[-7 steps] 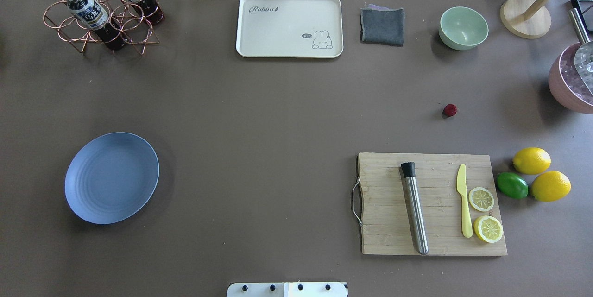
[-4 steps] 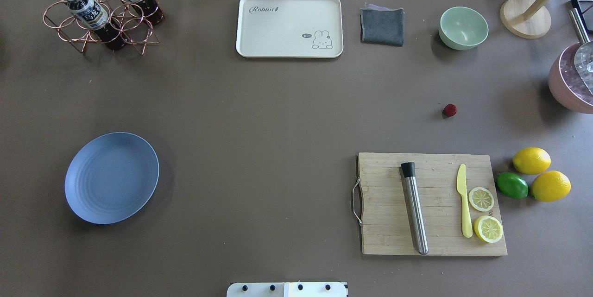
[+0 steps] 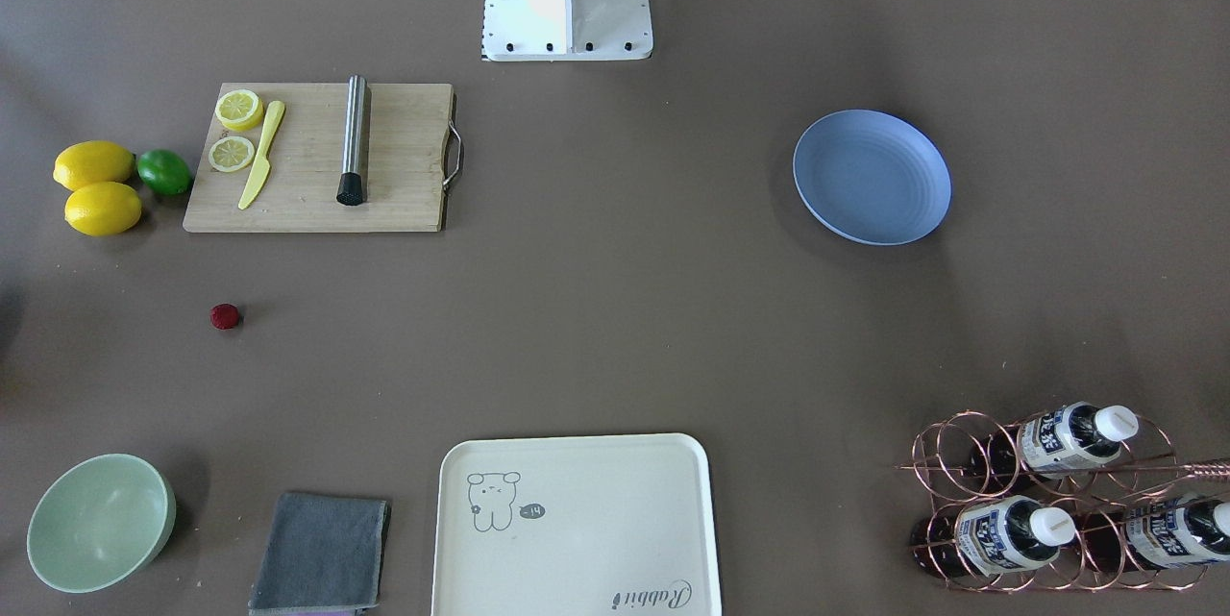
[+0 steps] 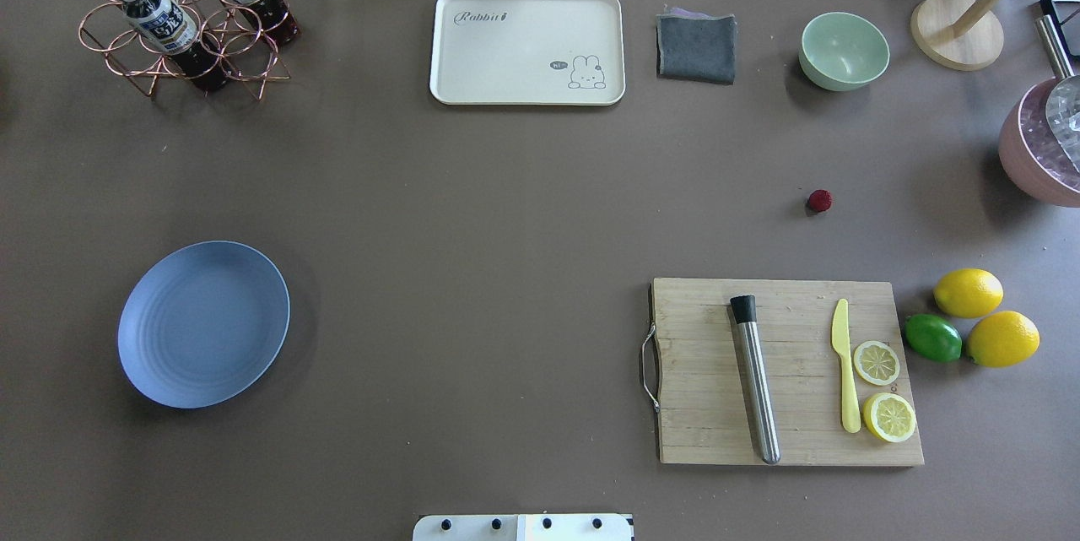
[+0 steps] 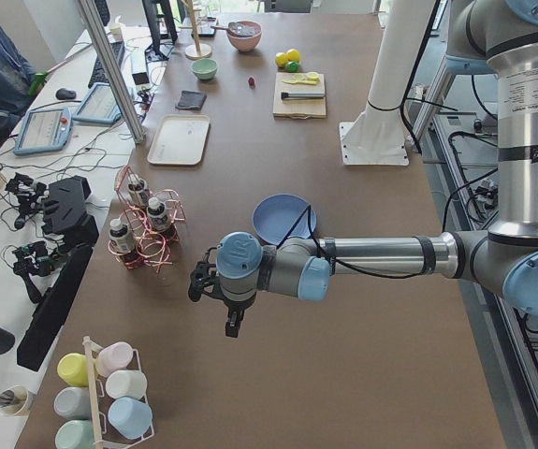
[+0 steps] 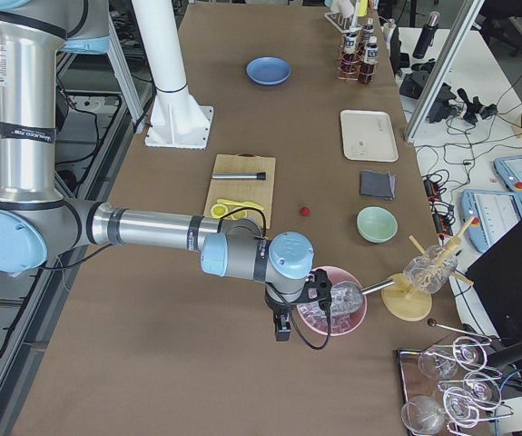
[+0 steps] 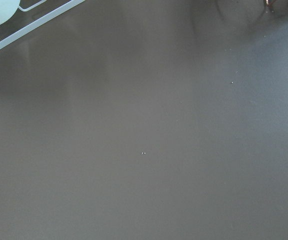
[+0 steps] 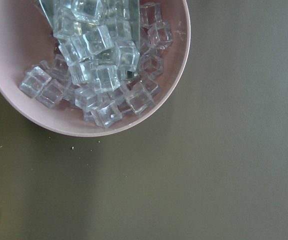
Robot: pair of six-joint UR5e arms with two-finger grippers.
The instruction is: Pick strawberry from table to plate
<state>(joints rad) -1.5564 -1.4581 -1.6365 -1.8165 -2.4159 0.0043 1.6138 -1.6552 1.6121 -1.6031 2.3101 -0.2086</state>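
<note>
Left gripper [image 5: 233, 327]: hangs off the near arm in the left side view, jaws pointing down over the matte brown-grey table [image 5: 362, 374], near the copper wire bottle rack [image 5: 142, 234]. It shows only from that side, so I can't tell how wide the jaws are. The left wrist camera gets bare table plus a white wire edge in the top-left corner.

Right gripper [image 6: 281, 331]: in the right side view, jaws pointing down, just beside the round pink bowl [image 6: 333, 318]. Jaw width can't be told here either. The right wrist camera looks straight down into that bowl [image 8: 176, 75]: smooth pink wall, heaped clear ice cubes [image 8: 96, 70].

Strawberry [image 4: 818, 201]: tiny, dark red, roundish. It sits alone on the table on my right half, between the pale green bowl [image 4: 844, 50] and the light wooden cutting board [image 4: 700, 372], touching neither. Too small to read its surface.

Round flat light-blue plate [image 4: 203, 324]: faint concentric rings, on my left half, well apart from the berry. In the left side view my forearm crosses in front of it.

The overhead and front views give the table layout; my arms show only in the side views.

The board carries a steel cylinder with a black cap [image 4: 753, 376], a yellow plastic knife [image 4: 844, 364] and two lemon halves. Just beside it lie two lemons [image 4: 968, 292] and a lime [image 4: 932, 338].
</note>
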